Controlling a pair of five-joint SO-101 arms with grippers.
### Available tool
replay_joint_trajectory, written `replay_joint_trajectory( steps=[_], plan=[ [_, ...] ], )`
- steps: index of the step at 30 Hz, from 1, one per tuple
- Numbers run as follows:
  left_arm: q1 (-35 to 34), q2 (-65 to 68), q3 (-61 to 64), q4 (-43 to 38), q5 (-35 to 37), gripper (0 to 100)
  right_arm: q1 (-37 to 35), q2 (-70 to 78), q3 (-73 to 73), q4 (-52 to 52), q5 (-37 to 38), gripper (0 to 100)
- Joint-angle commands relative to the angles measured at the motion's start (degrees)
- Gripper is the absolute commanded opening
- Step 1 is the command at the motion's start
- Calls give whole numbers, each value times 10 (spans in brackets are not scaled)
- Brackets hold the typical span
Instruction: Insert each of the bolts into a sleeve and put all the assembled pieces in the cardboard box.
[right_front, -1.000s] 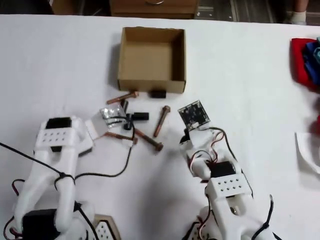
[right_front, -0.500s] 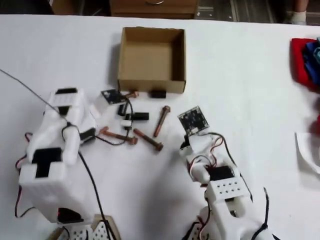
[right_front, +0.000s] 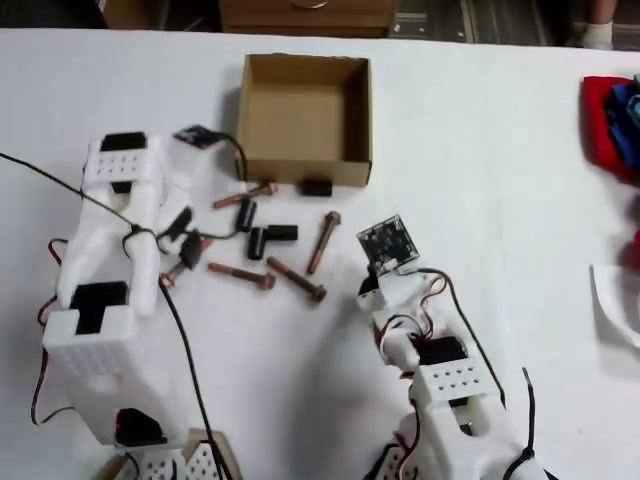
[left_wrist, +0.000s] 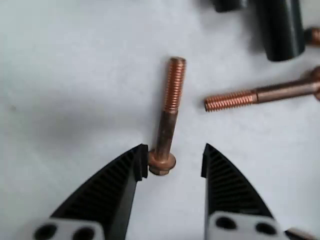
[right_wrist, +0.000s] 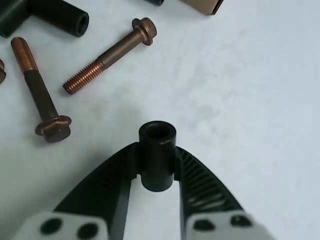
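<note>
At seven o'clock from the cardboard box, the left gripper stands spread astride a bolt, while the right gripper pinches a sleeve.

High view: fixed overhead, looks down on counter; box at far side, arm bases at near edge.
Left wrist view: very near counter, faces down past own pincer, jaws spread.
Right wrist view: equally near, looks past own pincer clamping sleeve, toward box corner.
Each wrist view overlaps high view at bolts lying before box.
</note>
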Motion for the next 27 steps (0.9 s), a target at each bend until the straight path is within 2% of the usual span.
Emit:
replay_joint_trajectory(
  steps=[1,6,8,13,20,27],
  plan=[
    [-6,-4,-39,2,172,213,0,0,-3,-10,-3,21],
    [8,-4,-43,40,419,213,0,0,-3,-10,-3,21],
    [25,-4,-44,69,480,217,0,0,-3,-10,-3,21],
    [74,-2,-41,113,544,218,0,0,-3,-10,-3,21],
    [64,45,-44,112,756,219,0,0,-3,-10,-3,21],
    [39,139,-65,109,779,219,0,0,2,-15,-1,21]
  ],
)
